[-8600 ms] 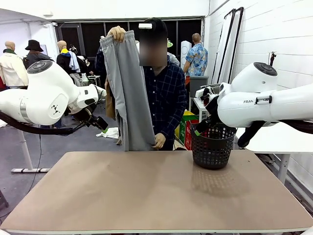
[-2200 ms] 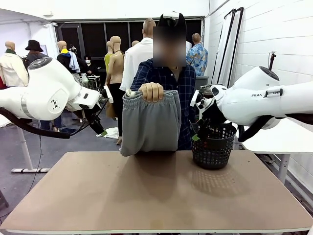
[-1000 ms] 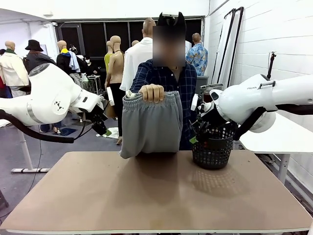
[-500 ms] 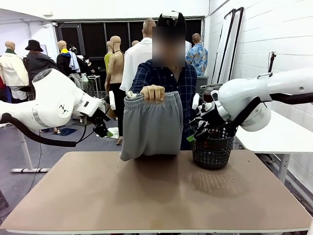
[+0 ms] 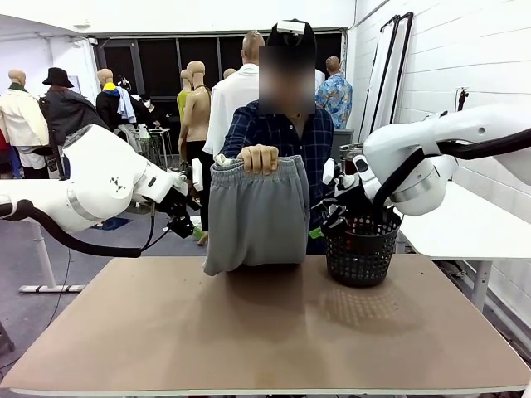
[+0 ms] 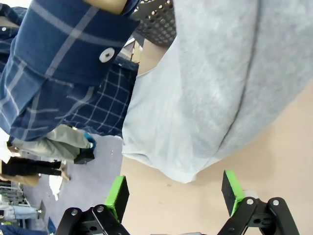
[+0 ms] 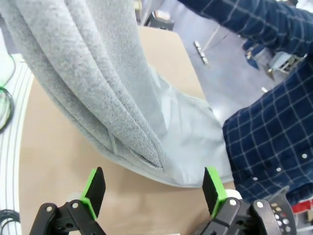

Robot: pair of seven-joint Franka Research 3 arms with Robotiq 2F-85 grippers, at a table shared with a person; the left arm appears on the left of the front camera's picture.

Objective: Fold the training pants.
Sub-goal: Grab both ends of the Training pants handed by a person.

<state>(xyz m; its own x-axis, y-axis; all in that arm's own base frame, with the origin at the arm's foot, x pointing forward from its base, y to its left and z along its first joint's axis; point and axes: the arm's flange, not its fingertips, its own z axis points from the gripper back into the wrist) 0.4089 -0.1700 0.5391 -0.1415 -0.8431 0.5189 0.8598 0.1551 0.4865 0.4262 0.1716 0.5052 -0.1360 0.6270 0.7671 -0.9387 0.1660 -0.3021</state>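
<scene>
Sweatpants in light grey, the training pants [image 5: 253, 211], hang folded over at the far side of the table [image 5: 265, 332]. The person's hand [image 5: 259, 157] grips them at the gathered waistband. Their lower edge comes down to the table's far edge; whether it touches the top, I cannot tell. In the left wrist view the training pants [image 6: 220, 73] fill the upper right, and their lowest corner hangs just over the beige surface. Beside them is a blue checked sleeve [image 6: 63, 58].

The left gripper [image 5: 184, 224] is just beside the cloth on the picture's left side. Its jaws stand wide apart in its wrist view [image 6: 174, 191], with nothing between the green pads, and it does not touch the fabric. The right gripper [image 5: 328, 217] is between the pants and the black basket [image 5: 361, 249]. It is also spread wide [image 7: 154, 188] and holds nothing, with the thick grey folds [image 7: 98, 73] close in front of it.

In the front view both grippers are small and dark, and the right one is hard to separate from the basket. The ends of the legs are hidden inside the fold.
</scene>
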